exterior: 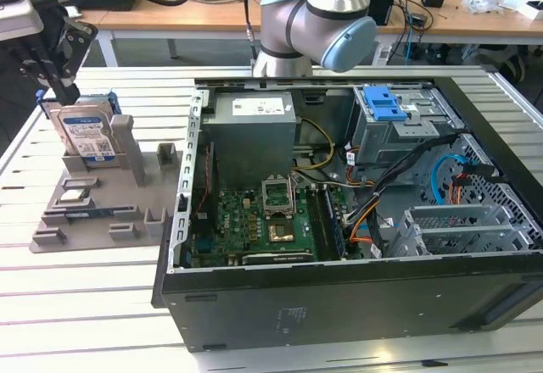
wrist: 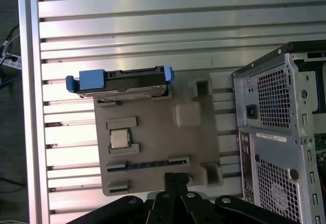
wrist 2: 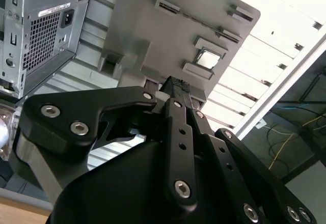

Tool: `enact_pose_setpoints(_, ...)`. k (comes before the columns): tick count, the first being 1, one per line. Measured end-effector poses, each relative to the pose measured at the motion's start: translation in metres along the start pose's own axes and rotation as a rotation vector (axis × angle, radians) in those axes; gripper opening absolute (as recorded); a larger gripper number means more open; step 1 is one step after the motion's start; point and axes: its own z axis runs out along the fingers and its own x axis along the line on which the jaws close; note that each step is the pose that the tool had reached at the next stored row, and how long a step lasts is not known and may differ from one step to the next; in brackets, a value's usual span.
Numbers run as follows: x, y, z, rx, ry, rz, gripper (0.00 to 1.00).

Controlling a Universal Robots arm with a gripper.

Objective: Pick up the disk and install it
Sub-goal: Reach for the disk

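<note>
Claw (wrist: 175, 177): fingers pressed together in both wrist views, nothing betw. them, so shut and empty. In the exterior view I hang above the grey parts fixture (exterior: 93, 208), tips pointing down, near the disk (exterior: 85, 131) but no contact.

Disk: stands on its short end in a slot at one end of the fixture, label face out, blue carrier frame (wrist: 86, 80) around the edges. Prob. parked upright so both flat faces are free for a pinch from above. Not yet picked.

Same fixture, flat pockets: CPU chip (wrist: 119, 138) and a RAM stick (wrist: 147, 164), each in its own recess, well apart from the disk. Presumably keeps each part at a known spot.

Fixture sits on the slatted alu table (exterior: 85, 305), just beside the PC case (exterior: 339, 305).

Case lies on its side, side panel off, motherboard (exterior: 254, 229) facing up. Drive cage (exterior: 399, 131) w/ blue latch (exterior: 382, 102) at the far cnr, next to the PSU (exterior: 253, 123). Judgement: laid open this way for top-down access.
</note>
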Motion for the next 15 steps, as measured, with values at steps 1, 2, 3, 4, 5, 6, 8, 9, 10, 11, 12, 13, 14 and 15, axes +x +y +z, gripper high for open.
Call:
enact_pose_setpoints(1,0.0016,-0.0001,-0.0001,0.0,0.0,0.0,0.11)
enact_pose_setpoints(2,0.0042,-0.0003,-0.0001,0.0,0.0001,0.0,0.11)
enact_pose_setpoints(3,0.0059,-0.0004,-0.0001,0.0,0.0,0.0,0.11)
enact_pose_setpoints(4,0.007,-0.0005,-0.0002,0.0,0.0,0.0,0.11)
enact_pose_setpoints(5,0.0088,-0.0006,-0.0003,0.0001,0.0001,0.0,0.11)
enact_pose_setpoints(6,0.0109,-0.0008,-0.0003,0.0,0.0,0.0,0.11)
enact_pose_setpoints(8,0.0147,-0.0011,-0.0004,0.0001,0.0001,0.0,0.11)
enact_pose_setpoints(9,0.0163,-0.0012,-0.0004,0.0001,0.0,0.0,0.11)
enact_pose_setpoints(10,0.0181,-0.0013,-0.0005,0.0,0.0001,0.0,0.11)
enact_pose_setpoints(11,0.0195,-0.0015,-0.0005,0.0,0.0,0.0,0.11)
enact_pose_setpoints(12,0.0207,-0.0015,-0.0005,0.0,0.0001,0.0,0.11)
enact_pose_setpoints(13,0.0223,-0.0017,-0.0005,0.0,0.0001,0.0,0.11)
enact_pose_setpoints(14,0.0235,-0.0017,-0.0005,0.0,0.0,0.0,0.11)
enact_pose_setpoints(15,0.0246,-0.0018,-0.0006,0.0,0.0001,0.0,0.11)
